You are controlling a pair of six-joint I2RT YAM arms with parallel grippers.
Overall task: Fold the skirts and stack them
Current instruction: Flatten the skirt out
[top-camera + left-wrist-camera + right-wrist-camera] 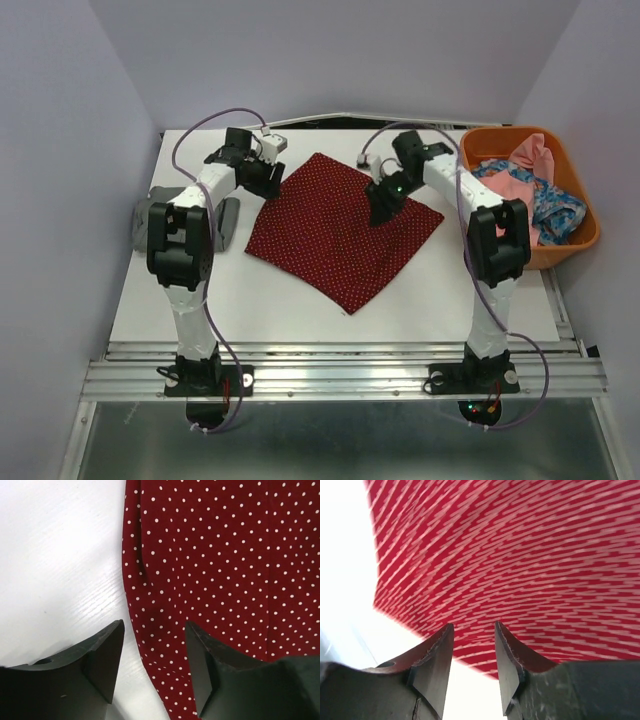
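The left gripper (154, 626) hangs with jaws parted and empty over the left edge of the dark red, white-dotted cloth skirt (335, 235). The right gripper (474, 626), likewise parted and holding nothing, is low over the skirt's far right part. To fold well, I judge both should pinch matching edge points and carry them across evenly. The skirt lies spread flat like a tilted square on the white table (420, 310), towards its far edge, with only faint creases.

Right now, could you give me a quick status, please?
Left gripper, right gripper open, empty. Red skirt spread flat. Basket apart, at right.
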